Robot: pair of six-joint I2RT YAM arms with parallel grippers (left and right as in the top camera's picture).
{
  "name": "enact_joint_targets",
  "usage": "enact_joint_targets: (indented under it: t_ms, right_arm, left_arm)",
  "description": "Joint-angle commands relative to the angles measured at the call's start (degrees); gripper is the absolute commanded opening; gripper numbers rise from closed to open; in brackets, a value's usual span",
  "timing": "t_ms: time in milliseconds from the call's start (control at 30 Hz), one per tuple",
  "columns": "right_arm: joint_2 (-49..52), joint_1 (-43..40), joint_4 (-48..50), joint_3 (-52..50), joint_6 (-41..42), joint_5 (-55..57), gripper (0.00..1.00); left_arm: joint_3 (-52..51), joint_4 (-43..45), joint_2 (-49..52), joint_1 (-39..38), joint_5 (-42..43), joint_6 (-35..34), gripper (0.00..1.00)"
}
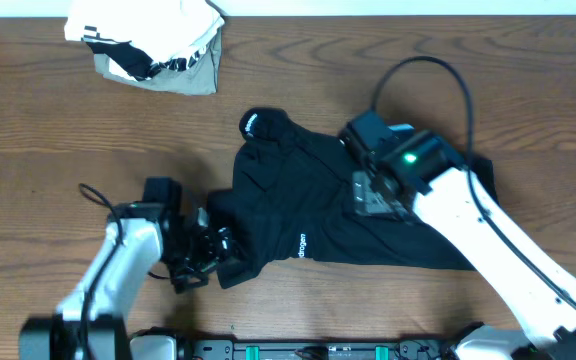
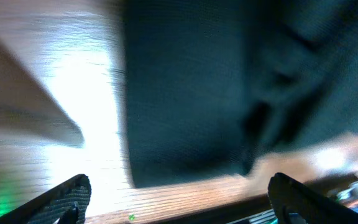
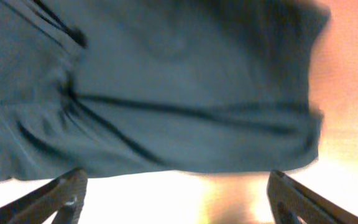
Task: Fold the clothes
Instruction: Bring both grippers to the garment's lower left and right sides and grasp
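The wooden table (image 1: 48, 150) carries the black garment (image 1: 308, 210), crumpled at its middle. A white-and-grey bundle (image 1: 153, 45) lies well apart at the far edge. My right gripper (image 3: 179, 199) hangs over the cloth, fingers spread wide. My left gripper (image 2: 178, 196) is at its left edge, equally wide.

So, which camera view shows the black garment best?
Overhead: nearly the whole black garment shows, with its white logo. The left wrist view shows only a blurred edge; the right wrist view, creased fabric close up.
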Motion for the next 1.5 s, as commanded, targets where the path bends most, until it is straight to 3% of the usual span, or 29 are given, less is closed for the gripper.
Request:
enact_joint_targets:
  t_ms: [0, 100, 267, 433, 867, 1067, 1200, 1467]
  right_arm:
    - [-2.3, -1.3, -2.6, 0.7, 9.3, -0.3, 0.82]
    - [-4.2, -2.3, -3.1, 0.3, 10.2, -3.9, 0.72]
    - [-4.7, -2.9, -1.4, -2.6, 10.3, -12.1, 0.74]
    - [-4.7, -3.5, 2.9, -8.8, 15.6, -16.4, 0.75]
    - [-4.7, -9.7, 13.7, -23.1, 24.3, -30.1, 0.77]
    - [-4.7, -10.1, 19.7, -29.0, 26.1, -33.3, 0.78]
    - [-4.7, -11.3, 22.7, -31.7, 26.7, -33.2, 0.79]
    - [-4.7, -13.9, 24.3, -32.3, 26.6, -33.2, 0.80]
  left_arm:
    - [0.1, 0.2, -5.9, -5.7, 0.7, 1.3, 0.89]
    - [0.5, 1.4, -10.0, -11.1, 0.7, -1.2, 0.82]
    - [0.5, 6.9, -11.8, -19.9, -1.9, -7.5, 0.81]
    - [0.5, 13.8, -8.9, -24.2, -7.6, -12.2, 0.81]
    - [0.5, 25.8, 4.7, -24.2, -9.7, -12.2, 0.82]
    - [0.5, 24.9, 8.2, -23.8, -12.6, -12.9, 0.80]
    - [0.5, 20.9, 8.4, -20.9, -17.1, -16.1, 0.69]
    - [0.5, 15.1, 8.4, -12.4, -17.3, -13.6, 0.69]
